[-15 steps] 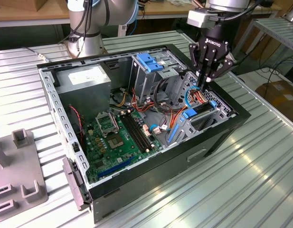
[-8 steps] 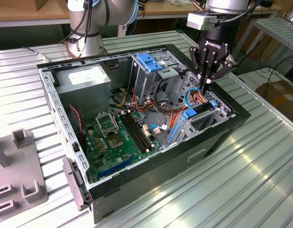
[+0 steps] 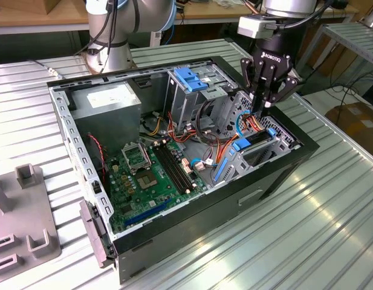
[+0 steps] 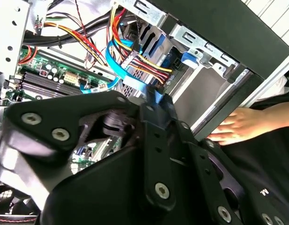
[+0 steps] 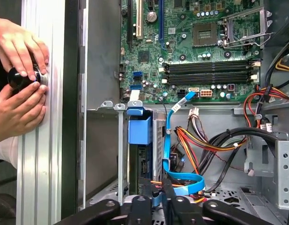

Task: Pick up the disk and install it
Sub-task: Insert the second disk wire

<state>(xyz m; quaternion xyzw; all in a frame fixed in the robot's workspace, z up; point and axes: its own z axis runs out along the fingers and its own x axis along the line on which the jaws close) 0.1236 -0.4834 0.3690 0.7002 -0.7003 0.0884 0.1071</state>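
I find the claw (image 3: 263,107) lowered into the open computer case (image 3: 265,187) on the desk (image 3: 319,229), at the drive bay on the exterior view's right. Its fingers (image 5: 168,194) are drawn close together and pinch the light-blue cable (image 5: 145,159). In the first wrist view I see the disk standing on edge in that bay, beside the motherboard (image 5: 200,51) and a bundle of coloured cables (image 5: 200,140), while a person's hands (image 5: 18,70) rest on a black knob (image 5: 20,78) at the desk edge outside the case.
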